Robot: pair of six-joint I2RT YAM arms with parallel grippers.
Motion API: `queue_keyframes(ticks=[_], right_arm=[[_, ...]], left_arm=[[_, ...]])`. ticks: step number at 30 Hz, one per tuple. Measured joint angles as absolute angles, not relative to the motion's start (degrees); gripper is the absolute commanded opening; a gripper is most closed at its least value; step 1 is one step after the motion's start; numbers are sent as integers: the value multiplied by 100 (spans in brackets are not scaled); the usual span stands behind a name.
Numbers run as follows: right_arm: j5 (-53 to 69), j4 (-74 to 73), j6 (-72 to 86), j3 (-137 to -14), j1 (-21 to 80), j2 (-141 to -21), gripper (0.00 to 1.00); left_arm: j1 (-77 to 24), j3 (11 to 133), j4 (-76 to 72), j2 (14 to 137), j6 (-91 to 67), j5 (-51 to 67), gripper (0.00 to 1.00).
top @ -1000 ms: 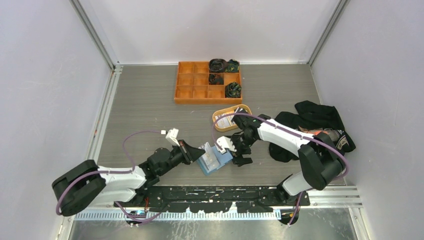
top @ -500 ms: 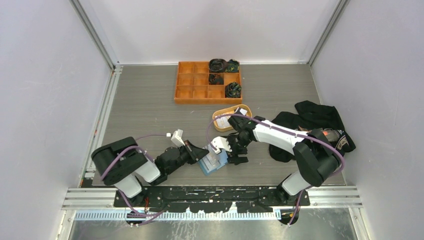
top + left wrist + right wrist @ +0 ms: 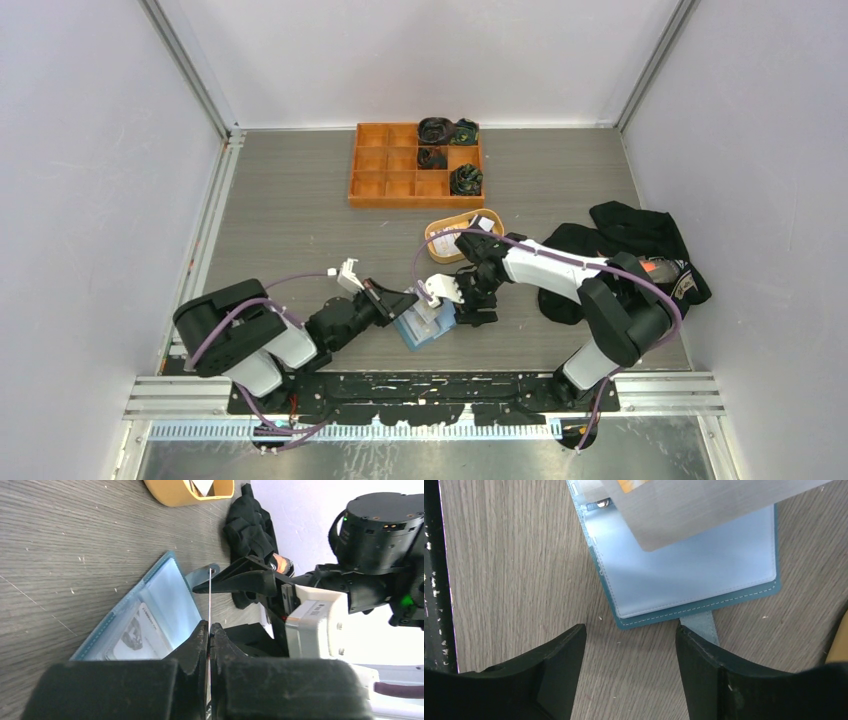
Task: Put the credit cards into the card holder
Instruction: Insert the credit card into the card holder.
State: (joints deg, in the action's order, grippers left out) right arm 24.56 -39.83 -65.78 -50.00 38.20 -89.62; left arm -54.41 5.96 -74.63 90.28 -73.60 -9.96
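Over the last second the left arm has folded up at the elbow while the left gripper (image 3: pixel 400 303) stayed at the card holder (image 3: pixel 425 327). The holder lies open on the table (image 3: pixel 290 220) between the two grippers. The left gripper is clamped on one credit card (image 3: pixel 209 600), seen edge-on above the holder's blue inner pocket. The right gripper (image 3: pixel 630 635) has narrowed, yet its jaws stand apart and grasp nothing, straddling the holder's edge beside the snap tab (image 3: pixel 700 626). We judge insertion to be imminent. The held card's leading edge shows above the holder in the right wrist view, so it has not yet entered a slot. A stored card (image 3: pixel 136 641) occupies one pocket; its print is illegible.
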Motion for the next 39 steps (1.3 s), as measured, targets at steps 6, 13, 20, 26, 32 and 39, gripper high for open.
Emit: queue_keyframes(ticks=[6, 13, 20, 26, 32, 39], right_arm=[[2401, -3986, -6576, -5000, 3820, -8980, 65], [2394, -3988, -6576, -5004, 3885, -9030, 61], [2375, -4010, -6532, -5033, 4034, -9061, 55], [2351, -4069, -6405, -5122, 4121, -9135, 52], [2344, -4104, -6348, -5151, 4150, -9157, 51], [2346, -4150, -6294, -5155, 4195, -9157, 50]], left_arm=[[-5561, 644, -6420, 8239, -7540, -1127, 0], [-5806, 1114, -4082, 7050, -7631, -1461, 0], [-5878, 1140, -3343, 6820, -7664, -1645, 0], [-5940, 1138, -3553, 7378, -7804, -1664, 0], [-5957, 1131, -3739, 7454, -7894, -1745, 0], [-6014, 1083, -3632, 7271, -7957, -1907, 0]])
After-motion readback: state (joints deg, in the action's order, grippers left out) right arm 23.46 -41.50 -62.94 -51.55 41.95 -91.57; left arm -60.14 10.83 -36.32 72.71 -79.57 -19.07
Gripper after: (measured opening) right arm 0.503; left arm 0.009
